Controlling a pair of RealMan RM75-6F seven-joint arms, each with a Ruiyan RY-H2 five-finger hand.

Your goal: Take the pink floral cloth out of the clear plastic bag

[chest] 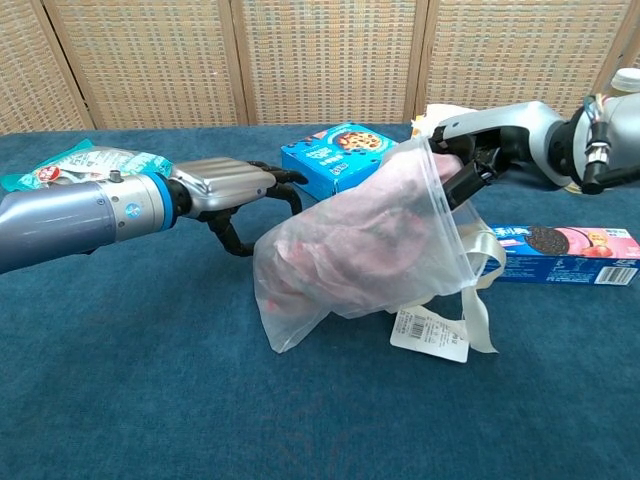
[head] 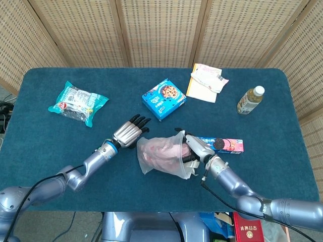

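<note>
Nearest the cameras, at lower centre of the chest view, a white paper tag [chest: 430,333] and cream ribbon [chest: 478,285] trail from the mouth of the clear plastic bag [chest: 300,300], which lies on the blue table [chest: 150,400]. The pink floral cloth [chest: 370,235] is mostly inside the bag, bunched towards its open right end; a bit of it sticks out at the right hand.

The right hand [chest: 470,165] enters from the upper right of that frame, its dark fingers curled at the bag's raised rim. It appears to pinch either the rim or the top of the cloth, but the film hides which. The left hand [chest: 235,190] reaches in from the left with fingers spread and slightly hooked, holding nothing, its tips just beside the bag's closed end and perhaps brushing it.

The step in hand looks like bracing the bag. To do it well, the left hand should press or pinch the closed end alone, catching film and not the cloth beneath, so the right can draw the cloth out through the mouth without dragging the bag along.

Further back, right of centre, lies a pink cookie box [chest: 560,243]. Beyond stands a blue cookie box [head: 164,98]. In the head view a green snack packet [head: 77,102] sits at upper left, and a drink bottle [head: 250,100] at upper right.
</note>
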